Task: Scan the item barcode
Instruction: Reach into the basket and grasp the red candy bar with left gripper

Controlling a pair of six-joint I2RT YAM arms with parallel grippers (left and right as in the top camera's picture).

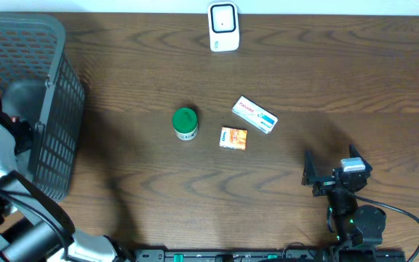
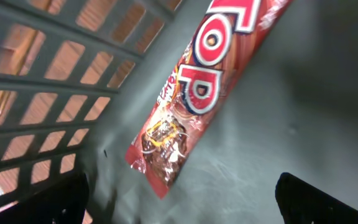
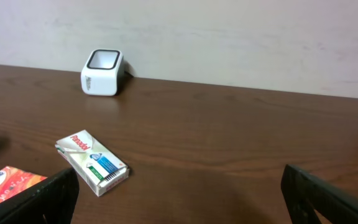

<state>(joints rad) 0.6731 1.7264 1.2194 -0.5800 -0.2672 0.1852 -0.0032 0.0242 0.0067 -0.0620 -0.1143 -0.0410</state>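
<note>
Left tool [image 2: 182, 202], jaws wide apart, hangs inside the grey basket [image 1: 57, 124] just above a red snack packet [image 2: 188, 99] lying on its floor. Right tool [image 3: 180, 202], also apart and holding nothing, sits low over the bench [image 1: 326, 80], white scanner [image 1: 223, 27] beyond.

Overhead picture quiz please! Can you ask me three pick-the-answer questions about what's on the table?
1. Where on the table is the white scanner? A middle B far edge C near edge.
2. What colour is the jar lid? A red B blue C green.
3. How is the right gripper? A open, empty B shut C squeezing something.
Answers: 1 B, it sits by the wall; 2 C, the lid looks green; 3 A, its fingers stand wide apart, nothing between.
</note>
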